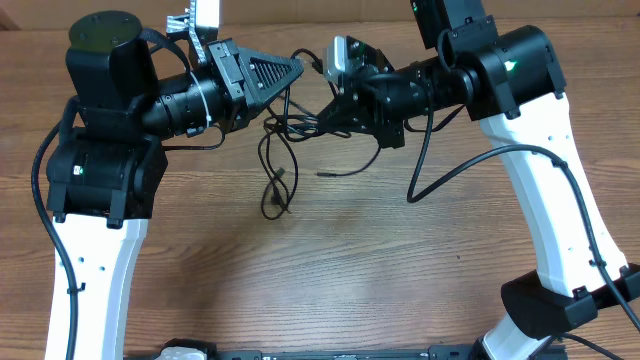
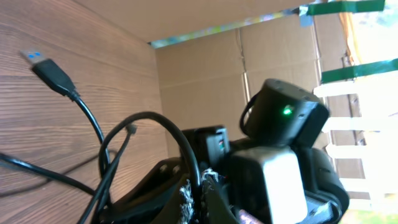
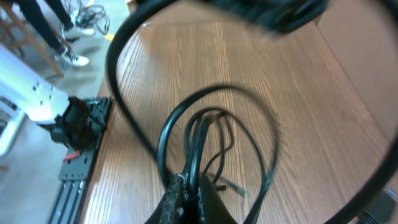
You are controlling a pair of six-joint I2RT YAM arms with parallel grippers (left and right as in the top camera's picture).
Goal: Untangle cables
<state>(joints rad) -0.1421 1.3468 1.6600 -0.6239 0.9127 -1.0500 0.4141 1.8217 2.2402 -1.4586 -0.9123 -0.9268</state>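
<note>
Left gripper [image 1: 296, 70] reaches in level from the left side of the table [image 1: 420, 270]. In its wrist view the jaws stand nearly together, with a black cord passing between them. It is judged closed on the cables [image 1: 278, 150].

Right gripper [image 1: 325, 112] comes in from the opposite side and sits just beside the left one, near the far edge of the table. Its wrist view shows several strands converging into the narrow gap between the fingers [image 3: 177, 200]. It is likewise clamped on the bundle.

Condition of the cables:
- They are very thin, black and flexible.
- From overhead they form a knot of overlapping loops between and just below the two grippers.
- One long narrow loop hangs toward the near side in the air above the wood, ending in a small twisted tail.
- A single strand runs out to the right of the knot and ends free in the air above the table.
- The number of separate cords in the knot cannot be determined.

From the right wrist, two or three rounded loops fan outward from the grip, one nested within another, and the outer loop is blurred.

From the left wrist, a flat USB-type plug [image 2: 48, 66] with a bluish tip is visible at the end of one cord. It sits over the wood grain, clear of the other strands. A second thin end with a small connector sits inside a wide arc of cord nearby.

A cardboard wall [image 2: 205, 68] stands behind the work area.
</note>
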